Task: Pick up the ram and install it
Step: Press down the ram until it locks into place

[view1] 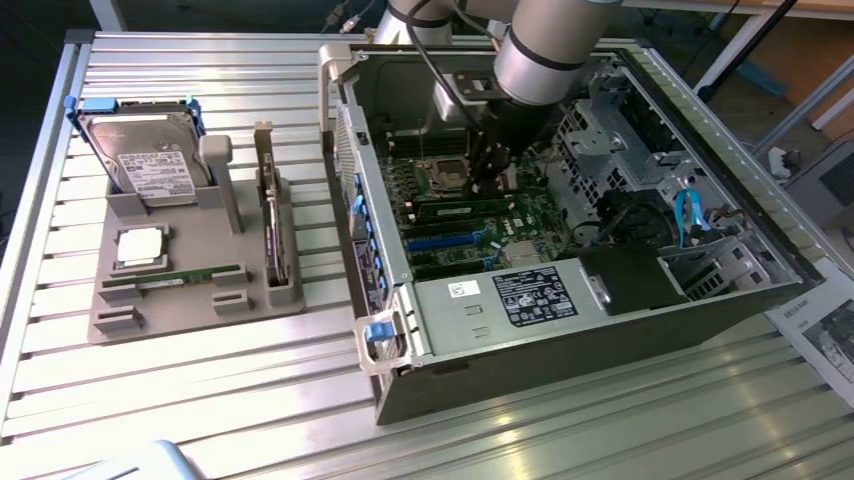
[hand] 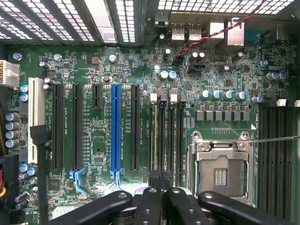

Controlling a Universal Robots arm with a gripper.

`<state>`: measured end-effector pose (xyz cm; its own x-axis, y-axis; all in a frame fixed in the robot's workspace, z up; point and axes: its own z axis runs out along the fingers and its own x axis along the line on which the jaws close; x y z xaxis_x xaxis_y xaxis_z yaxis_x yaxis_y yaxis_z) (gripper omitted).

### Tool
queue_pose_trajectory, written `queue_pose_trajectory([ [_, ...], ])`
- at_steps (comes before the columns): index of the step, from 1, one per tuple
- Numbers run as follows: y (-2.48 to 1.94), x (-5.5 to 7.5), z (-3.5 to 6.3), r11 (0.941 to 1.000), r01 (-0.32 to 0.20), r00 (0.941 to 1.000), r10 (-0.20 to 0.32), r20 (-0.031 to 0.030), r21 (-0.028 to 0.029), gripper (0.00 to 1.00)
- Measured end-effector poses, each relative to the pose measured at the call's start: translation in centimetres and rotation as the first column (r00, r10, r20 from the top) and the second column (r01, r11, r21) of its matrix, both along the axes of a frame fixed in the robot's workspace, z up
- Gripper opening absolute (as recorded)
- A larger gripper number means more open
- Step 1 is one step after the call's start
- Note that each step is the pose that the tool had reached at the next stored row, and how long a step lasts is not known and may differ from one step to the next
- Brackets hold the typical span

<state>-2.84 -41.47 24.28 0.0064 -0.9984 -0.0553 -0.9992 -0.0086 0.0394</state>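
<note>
1. Inside the open black computer case (view1: 694, 300), the gripper (view1: 489, 165) hangs low over the green motherboard (hand: 140, 70). It sits directly above the row of narrow black memory slots (hand: 171, 136), beside the empty silver processor socket (hand: 220, 173).
2. Finger state: the black fingers (hand: 149, 201) are closed together, and no object is visible between them.
3. Ram location: one long, thin green circuit-board stick, the ram (view1: 174, 278), stands on its long edge in the grey moulded tray (view1: 187, 310) on the table, well apart from the gripper.
4. A pale green edge (hand: 155, 136) stands in the slot nearest the blue expansion slot (hand: 116, 126). It appears to be a stick already set there; whether it is fully latched cannot be told.
5. Step in hand, as a judgement: the seating stage at the slots, not the pick-up.
6. Requirement for any press: fingers centred on the stick's top edge, force straight down, and both end latches free to close.
</note>
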Motion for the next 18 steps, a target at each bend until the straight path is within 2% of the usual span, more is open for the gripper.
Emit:
queue_pose_trajectory([
  [18,0.0,-0.22,-0.55,1.0,0.0,1.0,0.0,0.0003,0.0002,0.1],
])
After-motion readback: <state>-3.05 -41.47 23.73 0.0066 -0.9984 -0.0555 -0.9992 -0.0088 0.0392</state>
